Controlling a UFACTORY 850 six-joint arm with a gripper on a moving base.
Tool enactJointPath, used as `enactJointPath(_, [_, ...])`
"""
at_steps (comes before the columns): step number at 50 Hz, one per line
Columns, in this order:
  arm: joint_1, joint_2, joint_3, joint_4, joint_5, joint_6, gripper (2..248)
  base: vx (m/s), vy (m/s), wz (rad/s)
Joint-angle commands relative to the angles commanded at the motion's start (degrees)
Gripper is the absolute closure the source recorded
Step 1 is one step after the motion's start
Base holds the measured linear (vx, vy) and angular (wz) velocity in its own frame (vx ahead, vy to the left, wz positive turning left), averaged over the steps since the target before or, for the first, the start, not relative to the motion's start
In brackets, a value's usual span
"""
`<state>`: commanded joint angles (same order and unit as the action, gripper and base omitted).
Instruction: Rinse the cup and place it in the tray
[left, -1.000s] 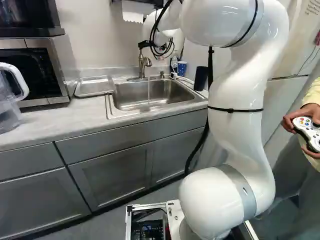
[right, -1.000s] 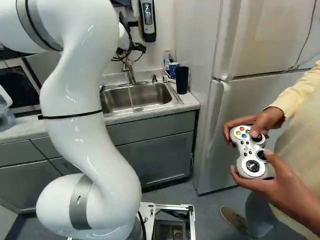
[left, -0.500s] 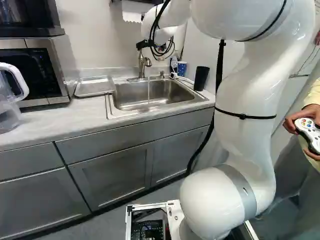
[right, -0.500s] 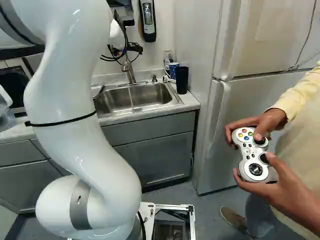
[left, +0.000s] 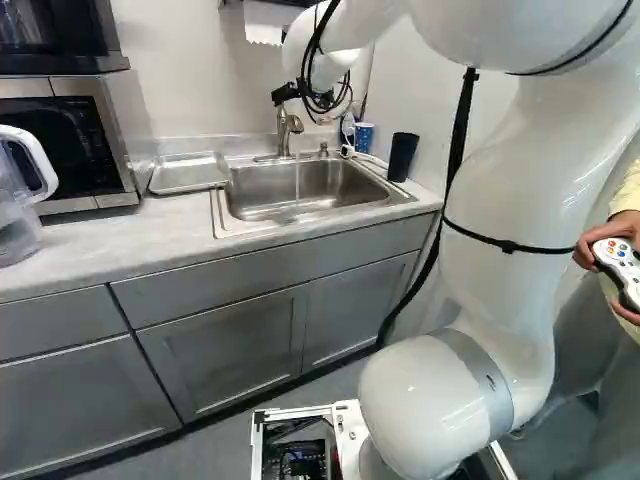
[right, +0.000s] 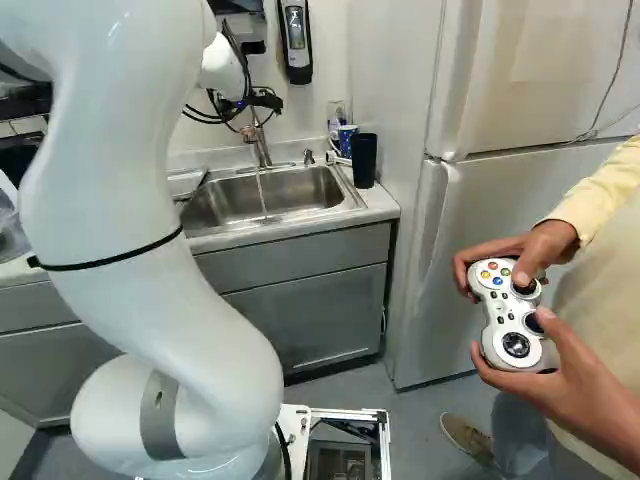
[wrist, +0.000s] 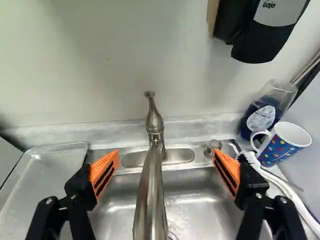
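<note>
At a kitchen sink (left: 300, 215) with water (left: 297, 180) running, the orange-padded fingers (wrist: 105, 172) of a white robot arm (right: 130, 190) stand spread wide on either side of the faucet (wrist: 152, 200), grasping nothing. The polka-dot cup (wrist: 281, 146) stands upright near the sink's rear corner, beside a bottle (wrist: 260, 117); a metal tray (left: 188, 172) rests on the tabletop (left: 110, 235) across the basin.

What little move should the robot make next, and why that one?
Probably ease the gripper sideways toward the dotted mug, fingers open. It holds nothing: its fingers stand apart on either side of the faucet, while the mug is off to one side, by the sink. Water is running, so rinsing could follow once the mug is gripped.
</note>
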<state>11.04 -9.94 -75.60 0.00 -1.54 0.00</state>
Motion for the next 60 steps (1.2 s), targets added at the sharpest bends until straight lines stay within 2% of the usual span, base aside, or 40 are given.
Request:
enactJointPath(33, [0.3, 4.8, 5.1, 0.0, -4.9, 0.0, 3, 0.000, 0.000, 0.000])
enactJointPath(60, [-0.6, 8.1, 8.6, 0.0, -9.6, 0.0, 3, 0.000, 0.000, 0.000])
